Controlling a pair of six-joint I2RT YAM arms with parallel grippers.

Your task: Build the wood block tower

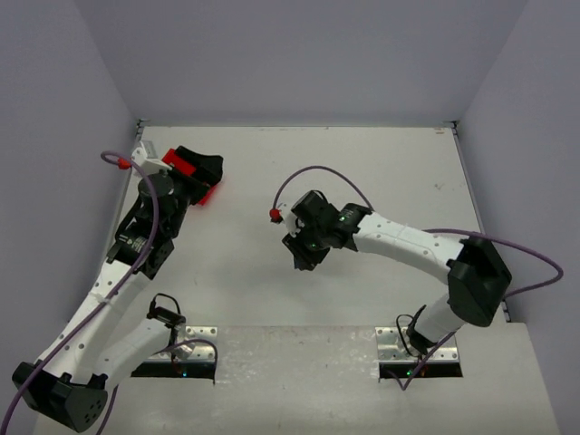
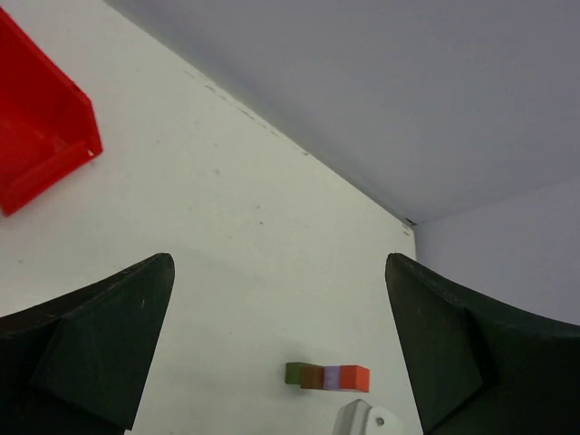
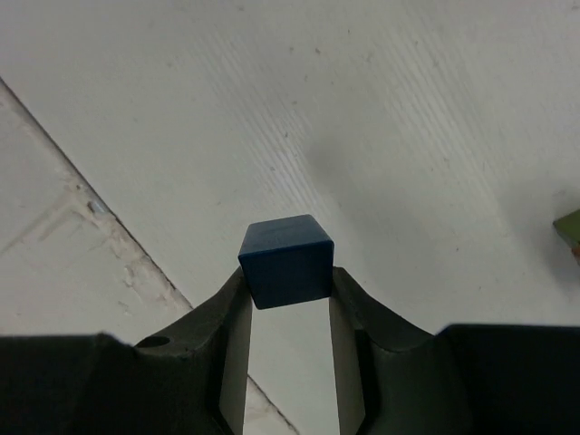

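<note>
Placing step, with blue block (image 3: pixel 286 263) clamped in right fingers (image 3: pixel 231 335), left fingers (image 2: pixel 100 344) spread empty; next, lower squarely onto block row (image 2: pixel 328 376).

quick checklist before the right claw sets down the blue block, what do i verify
1. blue block held by right claw: ok, pinched between both fingers near their tips.
2. four blocks (green, brown, lilac, orange-red) aligned: ok, one straight line, touching.
3. That line standing upright: cannot tell, the left wrist view is tilted and the top view does not show it.
4. left claw out of the way: ok, open, empty, by the red bin.
5. Right claw lined up with the blocks: cannot tell, only a green sliver shows at its view's right edge.
</note>
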